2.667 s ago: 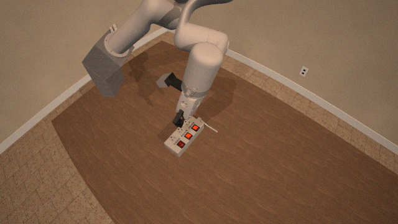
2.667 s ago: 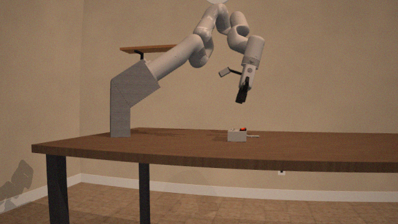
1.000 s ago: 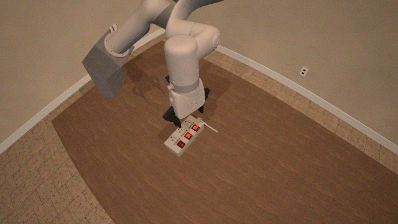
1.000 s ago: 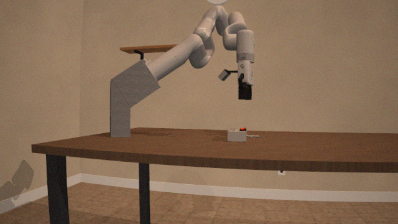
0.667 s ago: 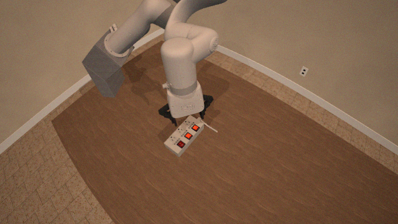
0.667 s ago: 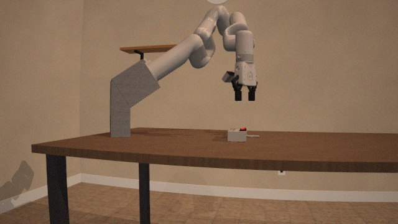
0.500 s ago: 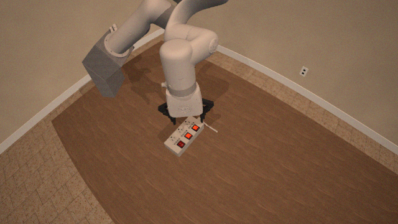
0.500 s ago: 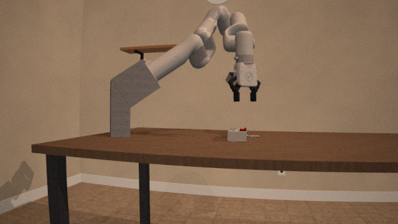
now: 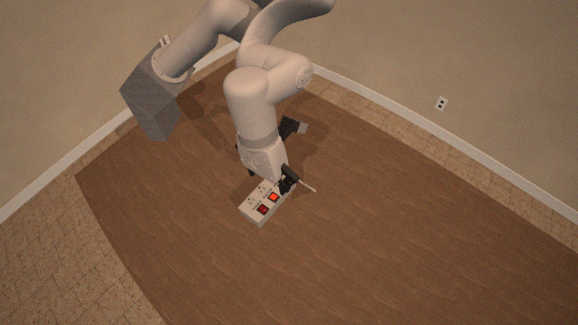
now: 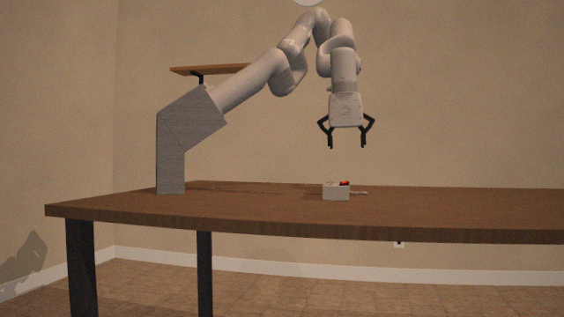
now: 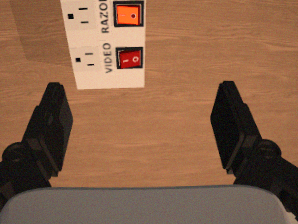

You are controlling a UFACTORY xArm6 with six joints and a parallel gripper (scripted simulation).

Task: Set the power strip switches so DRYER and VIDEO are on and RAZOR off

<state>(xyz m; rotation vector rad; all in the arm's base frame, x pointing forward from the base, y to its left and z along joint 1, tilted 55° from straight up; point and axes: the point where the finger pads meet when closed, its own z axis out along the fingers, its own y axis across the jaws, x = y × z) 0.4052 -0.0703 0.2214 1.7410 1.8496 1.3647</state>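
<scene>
A white power strip (image 9: 266, 203) lies flat on the wooden table, the right way up; it also shows in the side view (image 10: 336, 191) and at the top of the wrist view (image 11: 103, 26). The VIDEO switch (image 11: 129, 58) is dark red. The RAZOR switch (image 11: 128, 14) glows bright orange. My gripper (image 10: 345, 144) is open and empty, well above the strip; its two black fingers frame bare table in the wrist view (image 11: 143, 129).
The strip's short cord (image 9: 306, 185) sticks out at its far end. The arm's grey base (image 10: 174, 145) stands at the table's back left. A small wooden shelf (image 10: 207, 69) is on the wall behind it.
</scene>
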